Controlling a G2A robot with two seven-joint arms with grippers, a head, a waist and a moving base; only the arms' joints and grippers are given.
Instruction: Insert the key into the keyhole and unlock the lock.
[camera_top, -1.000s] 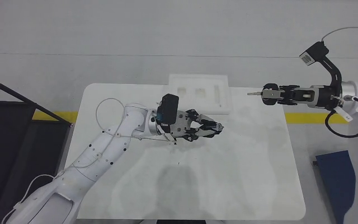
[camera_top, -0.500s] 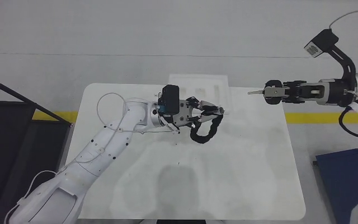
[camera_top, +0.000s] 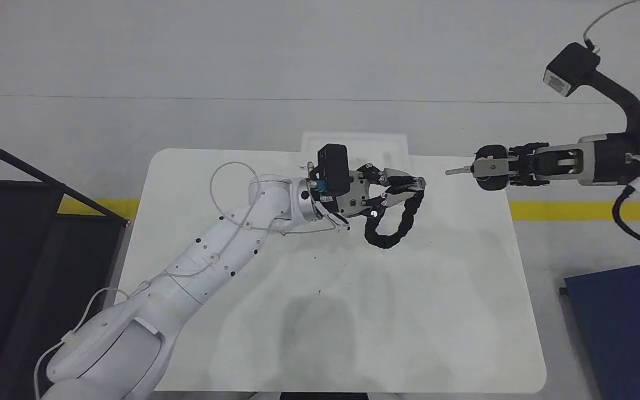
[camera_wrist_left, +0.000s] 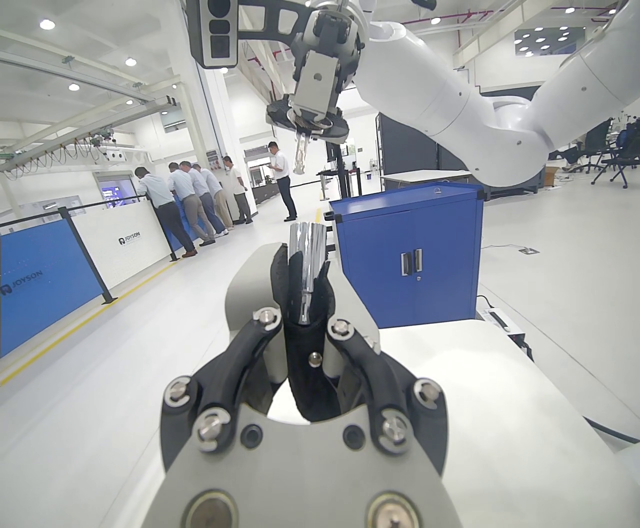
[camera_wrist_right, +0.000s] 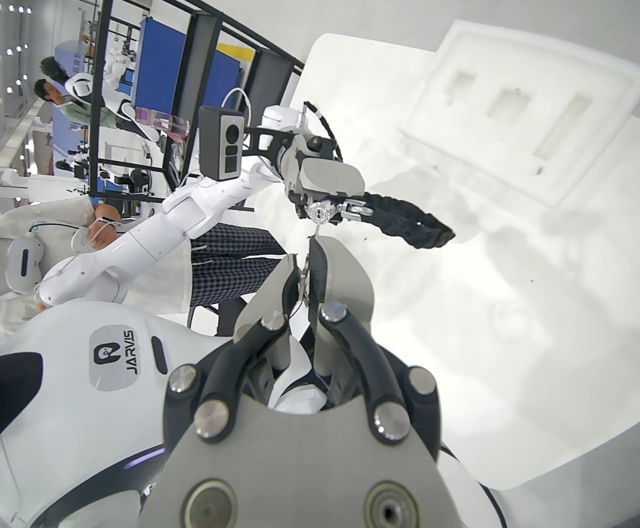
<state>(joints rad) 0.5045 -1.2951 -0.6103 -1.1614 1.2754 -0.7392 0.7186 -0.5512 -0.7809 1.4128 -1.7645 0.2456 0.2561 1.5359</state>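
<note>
Top view, left tool (camera_top: 398, 186): closed on the lock (camera_top: 410, 183), held above the table (camera_top: 450, 320) just to the right of the foam tray (camera_top: 375, 148). The black cable (camera_top: 392, 228) hangs from it in a loop.
Top view, right tool (camera_top: 482, 169): closed on the key (camera_top: 457, 171) over the table's far right corner. The blade points at the lock, with a clear gap between them.
Top view, change: within the last second the left arm has carried the lock across the table toward the key, and the cable still hangs in a loop. The right tool has barely shifted, so the gap is narrower.
Left wrist view, lock: its chrome end stands out between the pinching fingers. The key faces it from ahead, well apart.
Right wrist view, key: seen edge-on between closed fingers, its tip near the line of the round keyhole (camera_wrist_right: 319, 212). Contact is not evident.
Meaning for the task: the two parts are being brought into line. Insertion appears not yet begun, and the unlocking turn is still to come.
</note>
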